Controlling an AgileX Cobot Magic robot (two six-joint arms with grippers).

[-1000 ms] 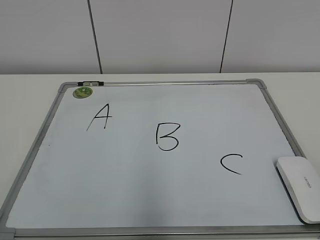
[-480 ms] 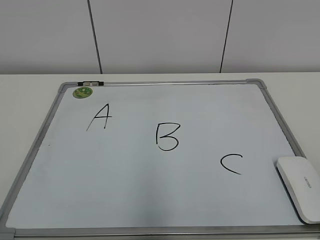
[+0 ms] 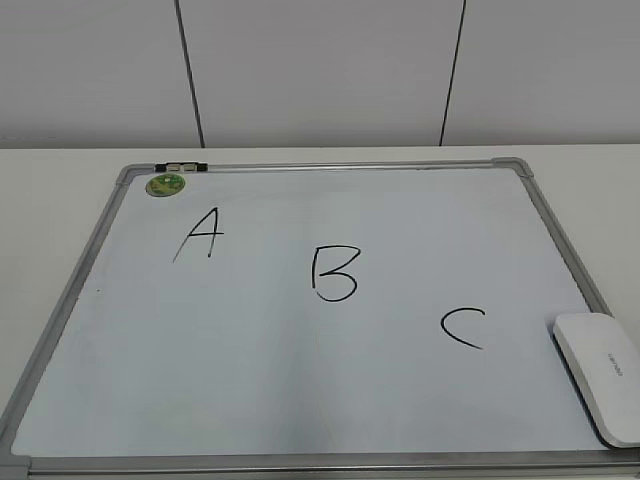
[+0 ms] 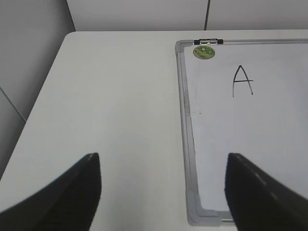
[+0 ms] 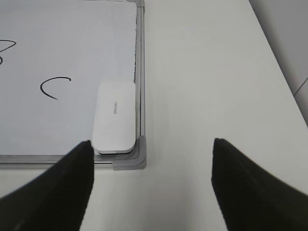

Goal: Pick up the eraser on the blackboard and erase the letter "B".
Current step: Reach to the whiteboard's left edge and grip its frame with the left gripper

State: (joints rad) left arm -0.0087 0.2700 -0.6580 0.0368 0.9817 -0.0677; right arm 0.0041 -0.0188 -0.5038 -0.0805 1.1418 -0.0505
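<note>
The white eraser (image 3: 603, 371) lies flat in the near right corner of the blackboard (image 3: 300, 400); it also shows in the right wrist view (image 5: 114, 117). The black letter "B" (image 3: 333, 273) is drawn in the board's middle, between an "A" (image 3: 203, 233) and a "C" (image 3: 463, 327). My right gripper (image 5: 151, 180) is open and empty, above the table just in front of the board's near right corner. My left gripper (image 4: 162, 187) is open and empty, above the board's near left corner (image 4: 197, 214). Neither gripper shows in the exterior view.
The board lies on a white table (image 3: 60, 190) with a grey panelled wall (image 3: 320, 70) behind. A round green sticker (image 3: 166, 184) and a small clip sit at the board's far left corner. The table's right edge (image 5: 288, 91) runs close to my right gripper.
</note>
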